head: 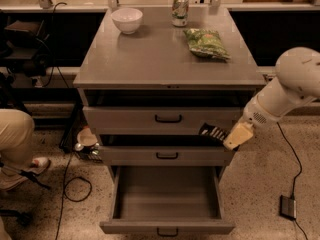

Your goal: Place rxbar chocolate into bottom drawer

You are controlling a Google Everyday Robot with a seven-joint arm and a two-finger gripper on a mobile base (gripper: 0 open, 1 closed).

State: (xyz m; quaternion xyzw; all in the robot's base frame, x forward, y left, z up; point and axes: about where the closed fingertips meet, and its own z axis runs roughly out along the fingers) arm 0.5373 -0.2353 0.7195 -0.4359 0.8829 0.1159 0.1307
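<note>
The bottom drawer (167, 228) is pulled wide open at the foot of the grey cabinet, its inside bare. My gripper (231, 137) is at the cabinet's right front, level with the middle drawer, shut on the rxbar chocolate (213, 132). The dark bar with pale lettering sticks out to the left of the pale fingers (239, 135), in front of the gap between the top and middle drawers. It hangs above the open drawer's right side. My white arm (290, 86) reaches in from the right.
On the cabinet top (150, 54) stand a white bowl (127, 20), a soda can (180, 9) and a green snack bag (206, 43). The top drawer (168, 118) and middle drawer (167, 155) are slightly open. A person's leg (17, 144) and cables (75, 184) are at the left. A power adapter lies at the right.
</note>
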